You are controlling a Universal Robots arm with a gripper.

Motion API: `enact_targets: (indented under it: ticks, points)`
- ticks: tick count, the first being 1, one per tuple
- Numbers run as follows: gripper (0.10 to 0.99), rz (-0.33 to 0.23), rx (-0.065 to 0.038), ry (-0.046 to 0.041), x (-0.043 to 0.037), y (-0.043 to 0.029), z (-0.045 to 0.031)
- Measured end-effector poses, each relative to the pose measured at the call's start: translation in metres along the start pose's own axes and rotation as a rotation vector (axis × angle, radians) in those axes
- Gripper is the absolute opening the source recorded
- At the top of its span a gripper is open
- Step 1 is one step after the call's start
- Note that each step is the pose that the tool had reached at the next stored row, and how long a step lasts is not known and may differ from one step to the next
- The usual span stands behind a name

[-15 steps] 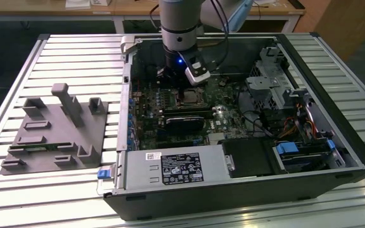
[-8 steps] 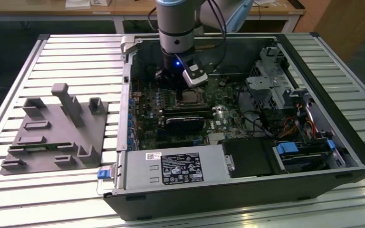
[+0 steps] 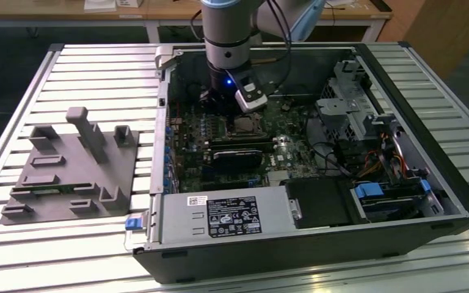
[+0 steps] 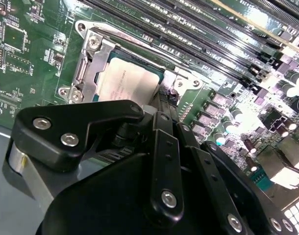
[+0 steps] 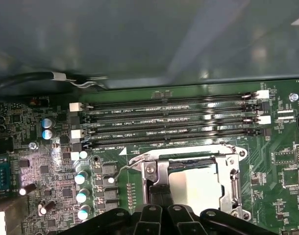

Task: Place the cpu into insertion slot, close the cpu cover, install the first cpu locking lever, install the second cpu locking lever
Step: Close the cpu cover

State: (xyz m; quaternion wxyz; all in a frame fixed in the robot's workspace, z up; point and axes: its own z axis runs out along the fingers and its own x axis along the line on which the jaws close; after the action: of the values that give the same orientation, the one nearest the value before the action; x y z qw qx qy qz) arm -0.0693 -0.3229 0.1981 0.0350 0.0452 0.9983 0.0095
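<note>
My gripper (image 5: 159, 214) hangs close over the cpu (image 5: 196, 185); it lies in the insertion slot (image 5: 188, 163); the cpu cover (image 5: 231, 181) frames it; four long memory slots (image 5: 169, 125) run alongside on the green board (image 5: 282, 196).

The cpu (image 5: 196, 183) top is dull silver-grey. The cpu cover (image 5: 162, 177) is bright silver. The circuit board (image 5: 282, 166) is green. The memory slots (image 5: 169, 122) are black with white end latches. The gripper (image 4: 161, 111) is black with silver screw heads. The table (image 3: 96, 73) is silver with parallel ribs.
</note>
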Motion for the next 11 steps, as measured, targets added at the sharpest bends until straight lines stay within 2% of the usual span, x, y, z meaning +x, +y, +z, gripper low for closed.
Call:
enact_targets:
  ticks: [8,11]
  points:
    - [0.106,0.0,0.0,0.0,-0.003,0.0003,0.0003]
    - [0.106,0.0,-0.001,-0.0008,-0.0034,0.0006,-0.0022]
